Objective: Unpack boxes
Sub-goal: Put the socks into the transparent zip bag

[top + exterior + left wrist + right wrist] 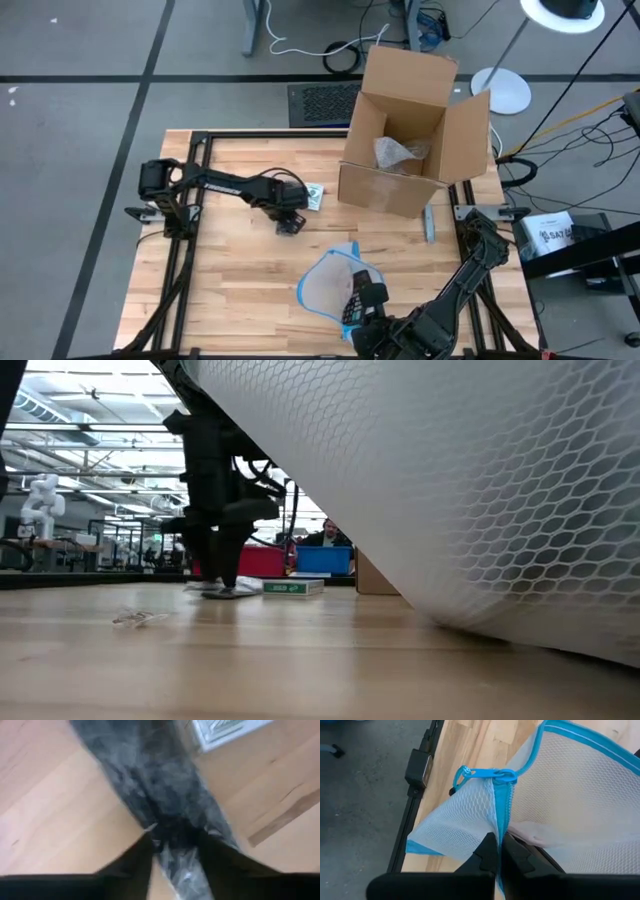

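While my right claw pinches the mesh bag by its blue zip edge, my left claw squeezes a dark wrapped thing on the table. The brown box sits open at the table's far edge.

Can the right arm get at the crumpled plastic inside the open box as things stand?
Probably not. The right gripper sits at the table's near edge with its fingers shut on the mesh pouch, so it is occupied. The crumpled plastic lies inside the box at the far edge.
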Controlling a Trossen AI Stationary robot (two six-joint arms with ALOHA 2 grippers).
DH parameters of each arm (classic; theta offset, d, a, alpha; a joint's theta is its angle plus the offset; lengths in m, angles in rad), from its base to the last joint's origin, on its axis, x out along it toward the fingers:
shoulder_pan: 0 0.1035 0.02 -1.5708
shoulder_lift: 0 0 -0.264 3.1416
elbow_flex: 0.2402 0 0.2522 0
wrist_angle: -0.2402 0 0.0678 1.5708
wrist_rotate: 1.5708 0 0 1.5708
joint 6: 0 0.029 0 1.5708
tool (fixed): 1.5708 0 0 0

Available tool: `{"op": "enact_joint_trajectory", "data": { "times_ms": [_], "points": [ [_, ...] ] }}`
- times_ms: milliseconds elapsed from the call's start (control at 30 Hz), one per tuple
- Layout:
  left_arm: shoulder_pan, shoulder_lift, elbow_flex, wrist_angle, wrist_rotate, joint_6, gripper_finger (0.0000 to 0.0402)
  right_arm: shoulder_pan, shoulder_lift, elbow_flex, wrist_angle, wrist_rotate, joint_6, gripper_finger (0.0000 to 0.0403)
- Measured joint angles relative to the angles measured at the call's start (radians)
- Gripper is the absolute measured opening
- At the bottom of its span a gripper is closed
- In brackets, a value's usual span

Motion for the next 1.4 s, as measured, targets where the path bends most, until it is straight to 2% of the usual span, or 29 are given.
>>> {"op": "enact_joint_trajectory", "data": {
  "times_ms": [100, 133, 233, 433, 633, 933, 1100, 1267, 1400],
  "points": [
    [0.000, 0.001, 0.000, 0.026, -0.003, 0.022, 0.0035, 0.000, 0.000, 0.000, 0.000, 0.002, 0.001, 0.0000],
    [-0.001, 0.001, -0.001, 0.037, -0.012, 0.022, 0.0019, 0.000, 0.000, 0.000, 0.000, 0.002, 0.001, 0.0000],
    [-0.004, -0.005, 0.003, 0.052, -0.023, 0.029, 0.0006, 0.000, 0.000, 0.000, 0.000, 0.003, 0.005, 0.0000],
    [-0.045, -0.074, 0.040, -0.024, -0.042, 0.076, 0.0001, 0.002, 0.000, 0.000, -0.010, 0.002, 0.025, 0.0000],
    [-0.104, -0.217, 0.115, -0.194, -0.139, 0.097, 0.0001, 0.002, 0.000, 0.000, -0.023, 0.000, 0.031, 0.0000],
    [-0.283, -0.419, 0.232, -0.243, -0.231, 0.044, 0.0000, -0.001, 0.000, 0.000, -0.025, -0.004, 0.031, 0.0000],
    [-0.421, -0.451, 0.269, -0.050, -0.323, 0.099, 0.0000, -0.001, 0.000, 0.000, -0.025, -0.005, 0.038, 0.0000],
    [-0.557, -0.405, 0.272, 0.240, -0.361, 0.330, 0.0000, -0.005, 0.000, 0.000, -0.025, -0.006, 0.053, 0.0000],
    [-0.625, -0.319, 0.271, 0.299, -0.407, 0.501, 0.0000, -0.007, 0.000, 0.000, -0.025, -0.006, 0.057, 0.0000]
  ]
}}
